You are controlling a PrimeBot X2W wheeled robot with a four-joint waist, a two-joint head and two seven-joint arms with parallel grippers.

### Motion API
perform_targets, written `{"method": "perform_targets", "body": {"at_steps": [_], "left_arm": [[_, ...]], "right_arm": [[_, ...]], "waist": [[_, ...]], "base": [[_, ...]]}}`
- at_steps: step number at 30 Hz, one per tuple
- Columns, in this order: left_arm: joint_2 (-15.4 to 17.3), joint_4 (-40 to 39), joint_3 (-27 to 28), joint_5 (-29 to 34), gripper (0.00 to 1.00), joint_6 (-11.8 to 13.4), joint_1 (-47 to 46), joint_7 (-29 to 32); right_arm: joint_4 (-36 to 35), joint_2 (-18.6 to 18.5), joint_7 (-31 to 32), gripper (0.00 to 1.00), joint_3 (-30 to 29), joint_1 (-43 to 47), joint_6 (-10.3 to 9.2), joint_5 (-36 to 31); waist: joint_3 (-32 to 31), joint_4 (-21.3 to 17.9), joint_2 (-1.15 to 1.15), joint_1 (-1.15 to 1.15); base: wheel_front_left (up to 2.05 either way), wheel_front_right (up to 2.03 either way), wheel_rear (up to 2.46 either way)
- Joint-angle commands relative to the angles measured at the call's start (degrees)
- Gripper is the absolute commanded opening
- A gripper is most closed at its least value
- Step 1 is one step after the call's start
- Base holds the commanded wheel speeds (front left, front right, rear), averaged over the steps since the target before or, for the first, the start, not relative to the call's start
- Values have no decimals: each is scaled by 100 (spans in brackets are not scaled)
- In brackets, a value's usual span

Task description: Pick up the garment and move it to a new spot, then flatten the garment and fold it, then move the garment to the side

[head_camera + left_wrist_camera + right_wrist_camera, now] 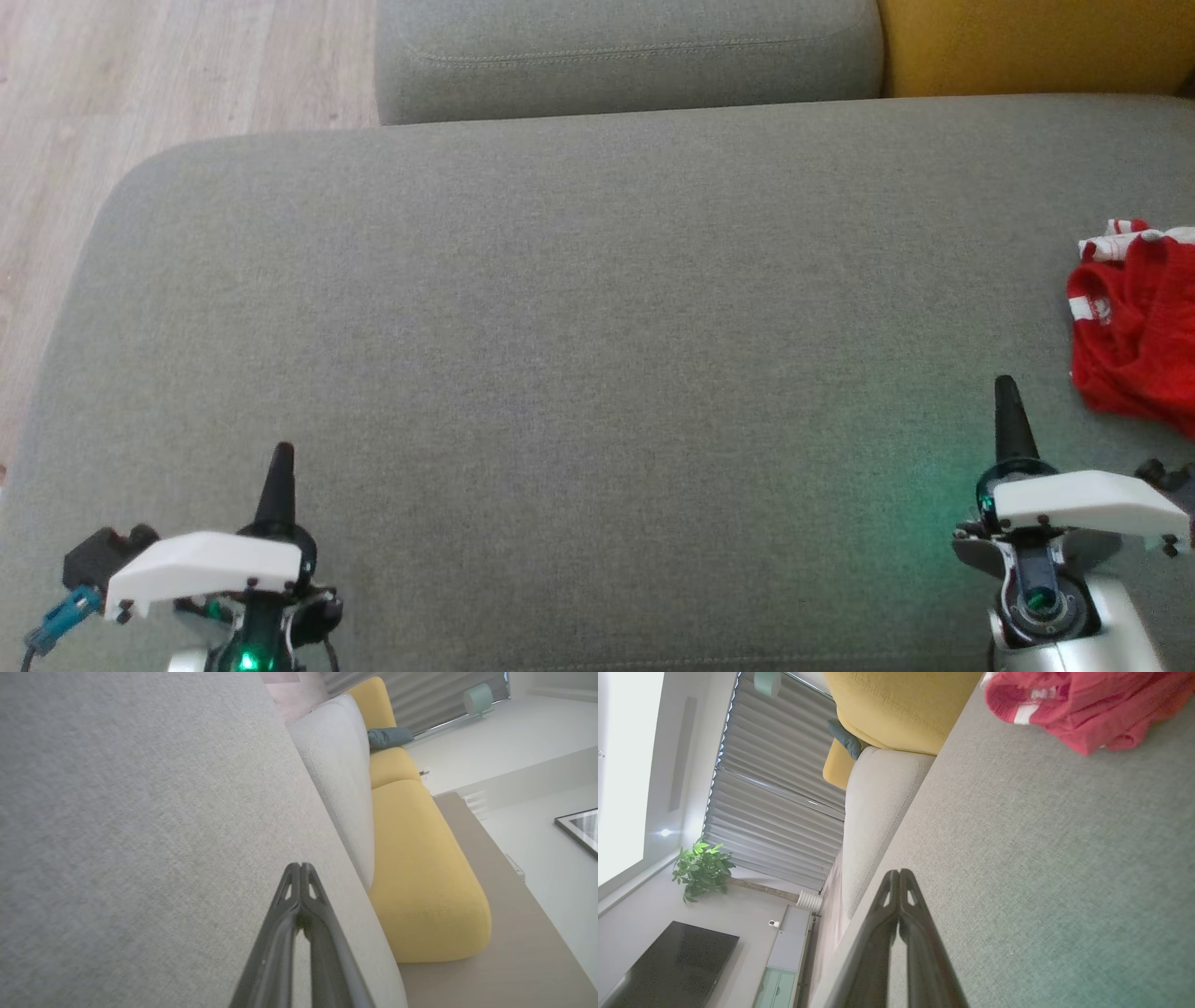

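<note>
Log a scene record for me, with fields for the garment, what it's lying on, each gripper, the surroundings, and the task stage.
garment: red garment with white trim, crumpled, at the right edge of the head view
surface: grey sofa seat
left arm: left gripper shut, empty, over the seat's near left
right arm: right gripper shut, empty, just left of the garment, not touching it
surroundings: yellow cushion behind at right; wood floor at left
task stage: garment not yet picked up

Soft daylight on the sofa (560, 327); green glow at five o'clock; right wrist view glares white, perhaps ceiling (626, 765), at nine o'clock.
</note>
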Motion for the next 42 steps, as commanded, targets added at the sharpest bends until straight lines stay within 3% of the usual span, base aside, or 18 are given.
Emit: {"method": "perform_targets", "body": {"at_steps": [1,42], "left_arm": [[77,-227,152,-143,0,-57,-282,45],[105,-503,581,-2675,0,-500,-361,720]], "right_arm": [[-253,-21,48,0,36,-94,26,162],[-967,-13,721,0,-362,203,38,2831]], "waist": [[-4,2,0,0],[-145,80,0,0]], "base": [[0,0,0],[0,0,0]]}}
